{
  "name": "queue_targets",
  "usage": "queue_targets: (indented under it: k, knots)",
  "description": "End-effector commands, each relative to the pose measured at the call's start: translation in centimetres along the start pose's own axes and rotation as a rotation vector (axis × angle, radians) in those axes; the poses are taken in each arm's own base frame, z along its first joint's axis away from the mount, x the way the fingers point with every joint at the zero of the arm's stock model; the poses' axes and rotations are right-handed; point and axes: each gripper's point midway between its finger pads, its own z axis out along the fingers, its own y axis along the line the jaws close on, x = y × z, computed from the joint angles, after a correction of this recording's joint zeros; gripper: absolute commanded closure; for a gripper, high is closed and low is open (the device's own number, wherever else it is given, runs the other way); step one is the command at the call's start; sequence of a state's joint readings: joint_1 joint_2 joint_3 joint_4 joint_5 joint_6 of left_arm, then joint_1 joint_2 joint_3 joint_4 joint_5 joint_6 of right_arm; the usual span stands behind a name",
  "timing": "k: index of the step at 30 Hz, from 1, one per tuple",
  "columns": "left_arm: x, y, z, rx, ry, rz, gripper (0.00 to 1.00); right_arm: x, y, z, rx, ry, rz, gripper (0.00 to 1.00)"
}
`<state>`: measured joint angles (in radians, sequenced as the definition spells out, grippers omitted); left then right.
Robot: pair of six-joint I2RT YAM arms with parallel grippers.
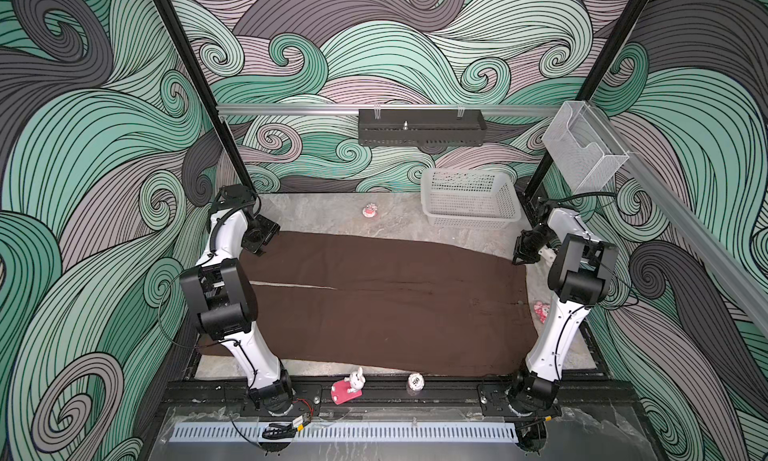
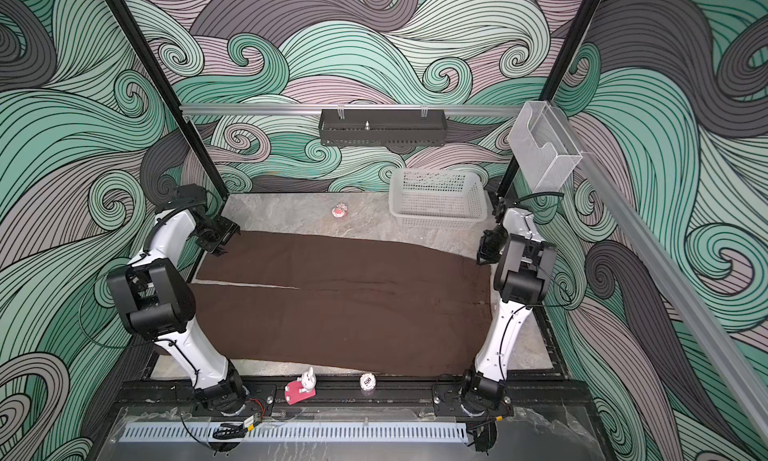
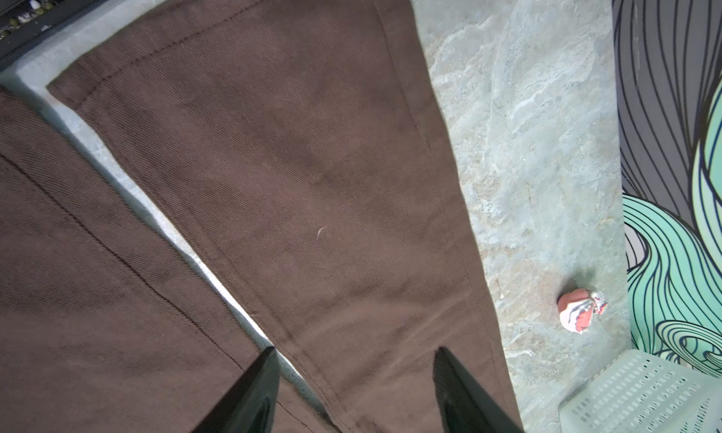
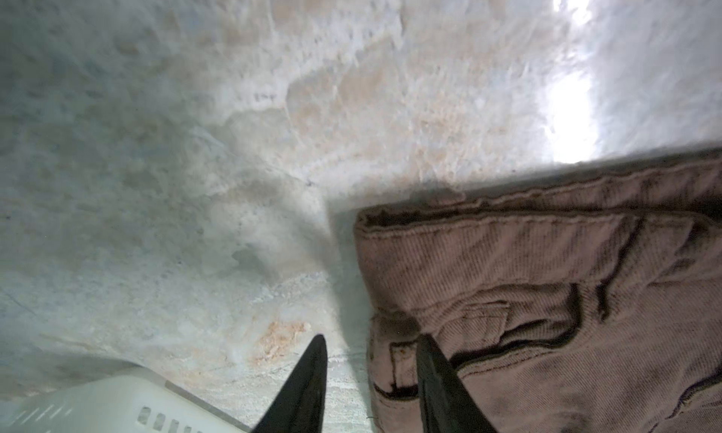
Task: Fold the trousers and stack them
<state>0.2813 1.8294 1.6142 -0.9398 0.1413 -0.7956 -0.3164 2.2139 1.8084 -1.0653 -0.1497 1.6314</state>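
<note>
The dark brown trousers (image 1: 374, 305) (image 2: 332, 309) lie flat across the table in both top views, legs to the left and waistband to the right. My left gripper (image 1: 258, 247) (image 2: 216, 242) hovers over the far leg near its hem. In the left wrist view it (image 3: 355, 355) is open, with only flat cloth (image 3: 293, 157) below it. My right gripper (image 1: 524, 253) (image 2: 485, 253) is at the far corner of the waistband. In the right wrist view it (image 4: 371, 339) stands open astride the cloth's edge, one finger (image 4: 312, 372) over bare table, the other (image 4: 437, 372) over the waistband (image 4: 527, 255).
A white mesh basket (image 1: 469, 201) stands at the back right. A small pink-and-white trinket (image 1: 369, 210) lies behind the trousers, a pink toy (image 1: 540, 311) beside the right arm. A bunny figure (image 1: 349, 386) and a round chip (image 1: 415, 382) sit at the front edge.
</note>
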Motion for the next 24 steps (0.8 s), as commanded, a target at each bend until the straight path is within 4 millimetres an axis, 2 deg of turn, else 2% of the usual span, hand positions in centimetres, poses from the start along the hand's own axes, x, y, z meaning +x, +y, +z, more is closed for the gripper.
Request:
queue_targets:
  k: [1,6,17,24]
  knots:
    - [-0.2,-0.9,0.0,-0.022,-0.013,-0.006,0.34,-1.2,-0.7,0.0,0.060,-0.044,0.021,0.61]
    - [-0.3,-1.5,-0.3,-0.033,-0.018,0.009,0.34,-0.9,-0.8,0.7,0.097,-0.023,0.021,0.61]
    - [-0.6,-1.9,0.0,-0.029,-0.016,0.012,0.34,-1.0,-2.4,1.8,0.152,-0.017,0.037,0.54]
    - [-1.0,-2.6,-0.1,-0.020,-0.020,0.015,0.34,-1.5,-2.9,3.3,0.200,-0.035,0.036,0.63]
